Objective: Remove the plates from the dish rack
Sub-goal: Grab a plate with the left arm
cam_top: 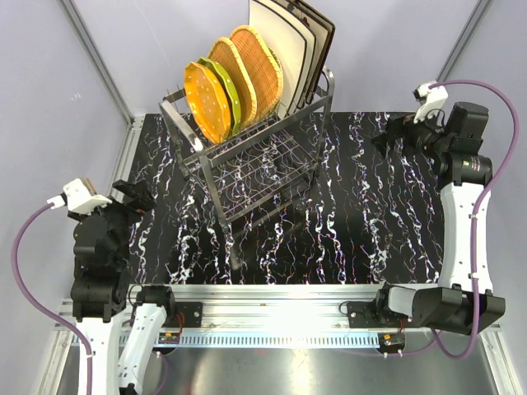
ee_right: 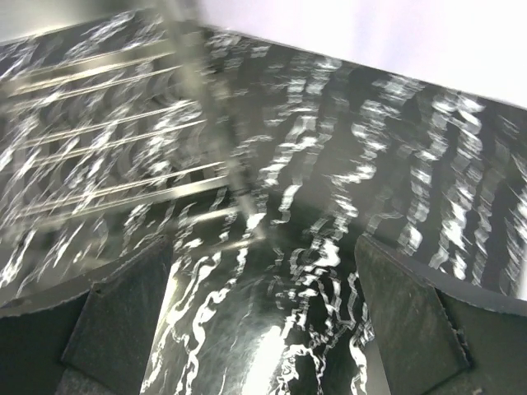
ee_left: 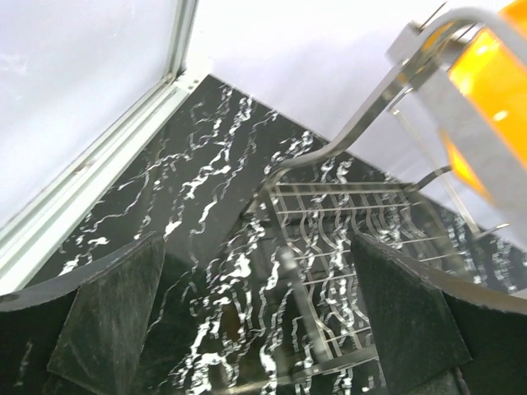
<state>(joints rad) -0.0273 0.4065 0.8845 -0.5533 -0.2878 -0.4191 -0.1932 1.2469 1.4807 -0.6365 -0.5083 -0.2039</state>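
Your table [cam_top: 370, 214] is black with white marbled veining, boxed in by pale walls. On its far-left part stands the dish rack [cam_top: 255, 156], a two-tier chrome wire frame set at an angle to the table edges. Its upper tier holds every plate you can see, all on edge between the prongs in one row. At the near-left end is the orange plate [cam_top: 206, 103] with pale dots, then the green plate [cam_top: 224, 90] tight behind it. Next come the two wicker plates [cam_top: 251, 66], and last the cream square plates [cam_top: 284, 41], which tower over the rest. The rearmost of these has a dark rim.

Your left fingers [ee_left: 115, 321] are spread wide with nothing between them, high over the table near the rack's left side. From that wrist you see the frame tube and the orange plate up to the right. Your right fingers [ee_right: 408, 317] also stand wide and hold nothing, well apart to the rack's right. That wrist view is blurred, with rack wires at its left.
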